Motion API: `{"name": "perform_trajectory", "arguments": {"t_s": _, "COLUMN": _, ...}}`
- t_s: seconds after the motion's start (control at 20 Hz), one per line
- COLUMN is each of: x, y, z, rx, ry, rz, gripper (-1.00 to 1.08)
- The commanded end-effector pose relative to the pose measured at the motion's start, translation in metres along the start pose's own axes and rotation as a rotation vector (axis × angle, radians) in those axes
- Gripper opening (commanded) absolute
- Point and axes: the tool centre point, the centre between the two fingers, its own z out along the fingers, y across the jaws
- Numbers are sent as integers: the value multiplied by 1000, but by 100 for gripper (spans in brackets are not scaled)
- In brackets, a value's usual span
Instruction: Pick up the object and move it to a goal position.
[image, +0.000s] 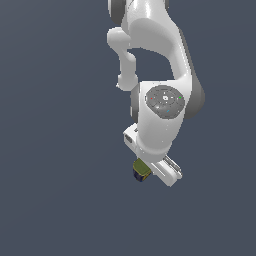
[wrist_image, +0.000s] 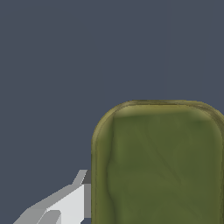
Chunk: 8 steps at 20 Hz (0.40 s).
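The tiny boxy block (image: 141, 170), olive-green on top with blue and yellow sides, is seen tucked against the white end effector (image: 150, 172). Whether it is gripped cannot be told. If loosely held, slippage during transport is judged likely.

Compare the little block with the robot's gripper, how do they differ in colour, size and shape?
Colour: the block is olive-green on top with dark blue and yellow sides, while the gripper is plain white.
Size: the block is far smaller than the gripper.
Shape: the block is a compact rounded box, whereas the gripper is a long angular body.
Shared: both sit together at the arm's tip, the block tucked against the gripper.
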Motion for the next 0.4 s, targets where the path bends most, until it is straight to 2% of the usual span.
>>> {"name": "perform_trajectory", "arguments": {"t_s": 0.0, "x": 1, "y": -6, "z": -6, "rx": 4, "ry": 3, "rz": 1, "gripper": -100}}
{"name": "perform_trajectory", "arguments": {"t_s": 0.35, "x": 1, "y": -12, "z": -9, "rx": 4, "ry": 3, "rz": 1, "gripper": -100}}
